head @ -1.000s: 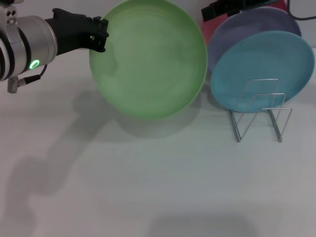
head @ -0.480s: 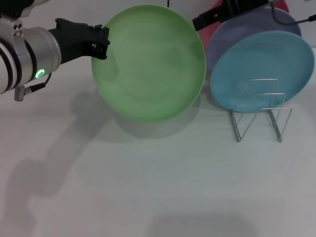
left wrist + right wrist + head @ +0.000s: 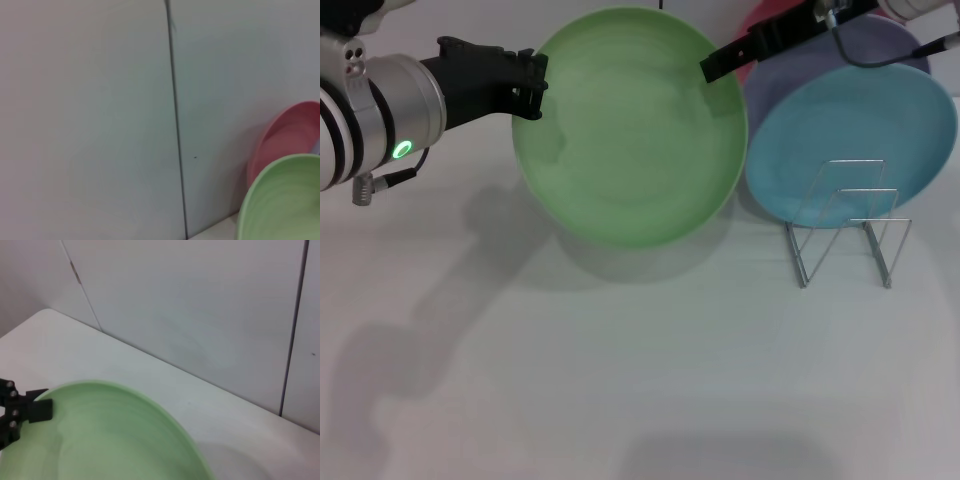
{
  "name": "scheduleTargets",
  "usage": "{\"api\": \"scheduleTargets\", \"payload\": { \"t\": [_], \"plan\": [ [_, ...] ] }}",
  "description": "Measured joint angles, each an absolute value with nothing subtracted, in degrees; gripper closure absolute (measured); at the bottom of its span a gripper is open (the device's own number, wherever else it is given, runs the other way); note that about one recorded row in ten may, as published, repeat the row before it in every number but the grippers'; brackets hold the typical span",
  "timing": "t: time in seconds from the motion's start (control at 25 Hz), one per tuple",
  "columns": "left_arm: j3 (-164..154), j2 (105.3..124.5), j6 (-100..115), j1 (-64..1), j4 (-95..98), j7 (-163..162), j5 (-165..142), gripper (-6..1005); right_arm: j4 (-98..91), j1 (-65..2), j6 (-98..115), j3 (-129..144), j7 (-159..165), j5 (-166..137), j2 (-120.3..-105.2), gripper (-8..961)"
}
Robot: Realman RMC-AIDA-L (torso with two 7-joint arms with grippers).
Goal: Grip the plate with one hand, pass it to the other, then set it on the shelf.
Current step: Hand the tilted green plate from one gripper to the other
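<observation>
Your left end effector point(image 3: 525, 80) is pinching the left rim of the green plate point(image 3: 630, 125), holding it tilted up above the far edge of the tabletop point(image 3: 620, 380), left of the wire shelf point(image 3: 848, 225). What has changed over the last second: the right end effector point(image 3: 712, 68) has come in from the far right corner and its slim black tip now reaches the plate's upper right rim, where a second ago it hung back over the lavender plate point(image 3: 860, 50). Its fingers are spread, but you cannot tell whether it truly touches the rim. The green plate has also shifted slightly right, toward it. You are likely at the start of the handover; the left grip should hold until the right one has the rim. The blue plate point(image 3: 850, 140) already leans in the shelf near the far right corner, so you will need a free slot in front of it.
</observation>
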State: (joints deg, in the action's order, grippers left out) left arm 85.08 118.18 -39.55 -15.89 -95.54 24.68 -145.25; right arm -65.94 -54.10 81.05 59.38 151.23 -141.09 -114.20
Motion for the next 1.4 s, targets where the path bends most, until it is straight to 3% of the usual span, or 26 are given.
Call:
{"api": "scheduleTargets", "payload": {
  "t": [0.68,1.4],
  "plan": [
    [85.16,118.22,-39.66,-16.17,-95.16,24.96,-144.42,962,-64.57,-53.89,76.86,60.42,150.5,-140.94,-115.13,149],
    [84.91,118.31,-39.82,-16.44,-95.27,24.96,-143.84,957,-62.44,-54.39,76.81,60.47,148.08,-140.16,-115.27,497]
  ]
}}
